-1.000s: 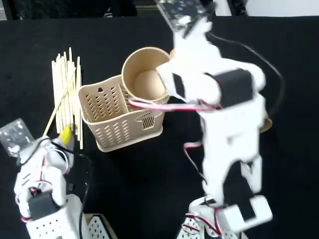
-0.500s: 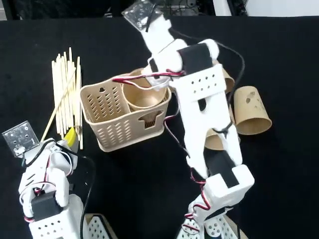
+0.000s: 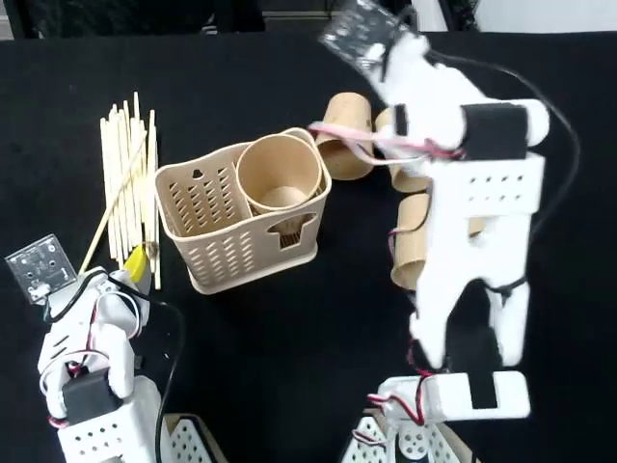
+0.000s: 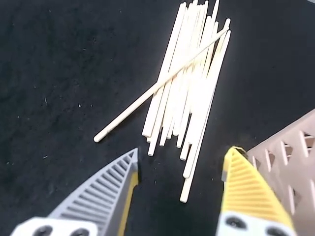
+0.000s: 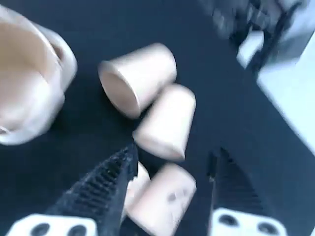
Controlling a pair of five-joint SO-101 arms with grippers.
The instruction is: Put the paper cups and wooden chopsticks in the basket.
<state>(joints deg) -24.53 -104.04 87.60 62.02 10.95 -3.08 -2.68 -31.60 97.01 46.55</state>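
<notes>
We saw the left jaws spread and empty over the near ends of the chopsticks [image 4: 189, 88], which lay bundled on the black tabletop [image 3: 289, 328] beside the basket [image 3: 227, 253]. The right jaws were spread, empty, above loose cups [image 5: 165, 123] lying on their sides; one cup [image 3: 280, 174] stood in the basket.

Robotics lab bench; black-draped table [image 3: 289, 338]; bare-wired arms [image 3: 477, 222].

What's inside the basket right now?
A paper cup stands upright in the basket, mouth up; the basket wall hides its lower part. The wooden chopsticks lie outside, beside it.
</notes>
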